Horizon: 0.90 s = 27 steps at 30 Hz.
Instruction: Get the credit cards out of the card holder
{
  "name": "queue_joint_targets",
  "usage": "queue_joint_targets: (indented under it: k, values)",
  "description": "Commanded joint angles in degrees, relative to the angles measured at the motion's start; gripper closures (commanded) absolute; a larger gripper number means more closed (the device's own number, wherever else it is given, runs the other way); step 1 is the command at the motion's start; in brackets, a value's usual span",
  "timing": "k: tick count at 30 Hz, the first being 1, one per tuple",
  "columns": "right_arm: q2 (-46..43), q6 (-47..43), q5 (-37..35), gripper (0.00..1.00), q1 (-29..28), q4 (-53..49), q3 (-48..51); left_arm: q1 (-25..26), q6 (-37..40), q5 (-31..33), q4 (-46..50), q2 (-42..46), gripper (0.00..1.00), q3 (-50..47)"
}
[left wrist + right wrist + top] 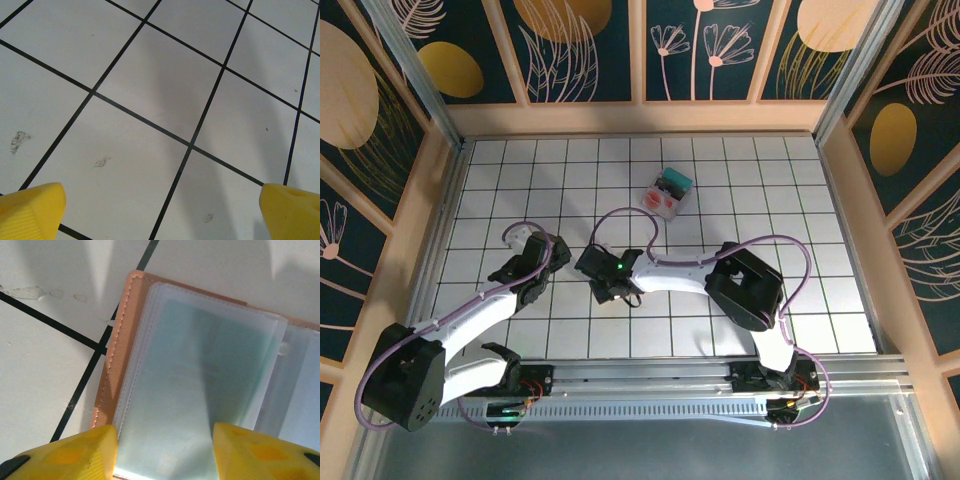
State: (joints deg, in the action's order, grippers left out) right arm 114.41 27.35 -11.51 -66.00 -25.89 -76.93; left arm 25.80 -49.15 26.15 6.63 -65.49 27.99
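From above, the right arm point(672, 274) bends in so that its wrist sits directly over the card holder point(200, 370), which lies near the middle of the table point(800, 200). The left arm point(470, 315) stops just left of the holder, probably waiting clear of the work, and a clear plastic box point(667, 192) sits well beyond the holder. In the left wrist view, the left gripper point(162, 202) has its jaws spread fully wide over bare tiles. In the right wrist view, the right gripper point(165, 447) points down at the holder with its jaws half spread across the near edge of the sleeves, seemingly lined up to pull out a card. Nothing is visibly pinched, and I cannot tell whether the tips touch. The holder lies open, its tan stitched leather border framing stacked clear sleeves over pale blue-grey.
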Motion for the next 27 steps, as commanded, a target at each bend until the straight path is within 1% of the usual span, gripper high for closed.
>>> queue_joint_targets:
  k: [1, 7, 13, 17, 19, 22, 25, 27]
  values:
    - [1.26, 1.21, 0.25, 0.50, -0.11, 0.05, 1.97, -0.41, 0.07, 1.18, 1.10, 1.08, 0.01, 1.21]
    - [0.79, 0.96, 1.56, 0.65, 0.58, 1.38, 3.89, -0.42, 0.10, 0.99, 1.36, 1.41, 0.01, 1.19]
    - [-2.98, 1.11, 4.22, 0.69, 2.21, 5.10, 5.03, -0.45, 0.75, 1.13, 2.24, 2.01, 0.01, 1.62]
    - [-4.53, 1.65, 1.99, 0.75, 2.70, 5.29, 4.53, -0.45, 1.46, 1.05, 2.67, 2.39, 0.01, 2.33]
    - [-4.90, 2.13, -0.53, 0.74, 2.89, 4.17, 4.10, -0.40, 1.67, 1.18, 2.77, 2.39, 0.01, 2.66]
    - [-5.22, 2.59, -4.34, 0.67, 3.01, 2.05, 3.65, -0.41, 1.85, 1.11, 2.77, 2.30, 0.01, 3.04]
    - [-5.83, 2.88, -6.60, 0.64, 3.28, 0.85, 3.83, -0.40, 2.07, 1.19, 2.68, 2.06, 0.01, 3.38]
    - [-6.33, 3.18, -6.81, 0.63, 3.74, 0.83, 4.39, -0.45, 2.11, 1.19, 2.68, 1.71, 0.01, 3.48]
